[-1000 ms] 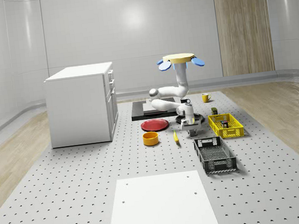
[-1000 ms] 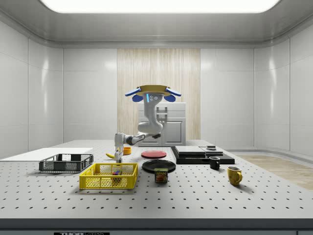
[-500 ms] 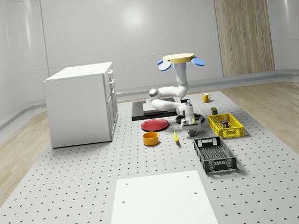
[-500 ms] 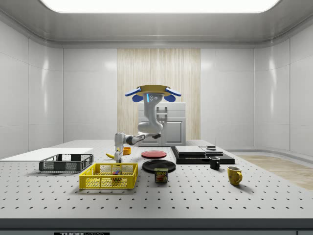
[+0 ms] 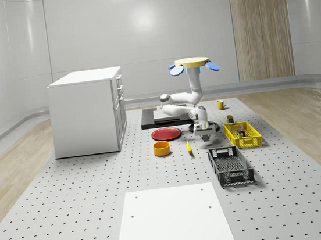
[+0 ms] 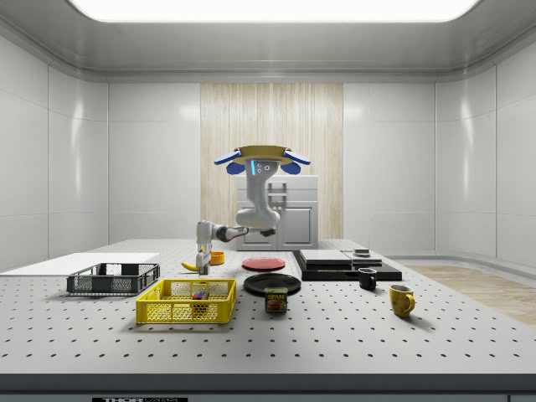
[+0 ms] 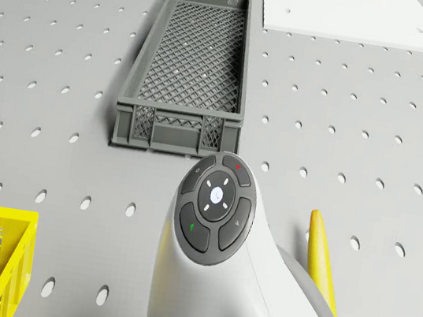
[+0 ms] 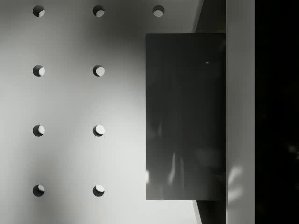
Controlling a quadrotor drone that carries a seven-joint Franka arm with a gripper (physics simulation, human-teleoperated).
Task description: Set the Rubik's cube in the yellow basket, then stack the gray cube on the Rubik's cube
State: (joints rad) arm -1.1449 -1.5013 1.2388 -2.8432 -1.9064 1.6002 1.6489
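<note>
The gray cube (image 8: pixel 184 116) sits dark and close in the wrist view, a little above the perforated table, with a finger (image 8: pixel 240 116) against one side. My gripper (image 5: pixel 206 138) (image 6: pixel 202 268) is shut on it and points straight down between the banana (image 5: pixel 188 146) and the yellow basket (image 5: pixel 251 141) (image 6: pixel 176 314). The Rubik's cube (image 6: pixel 199 294) lies inside that basket. The drone (image 5: pixel 193 63) (image 6: pixel 261 155) hovers high over the far side of the table, above the plates, and the arm reaches down and forward from it.
A gray crate (image 5: pixel 230 166) (image 7: pixel 191 68) lies just in front of the gripper. A red plate (image 5: pixel 166 134) and an orange bowl (image 5: pixel 161 148) sit to the whole-scene view's left. A white cabinet (image 5: pixel 88 111) stands farther left, and a white sheet (image 5: pixel 172 221) lies at the front.
The gripper has risen a little off the table with the gray cube in it. The drone has stayed in place.
</note>
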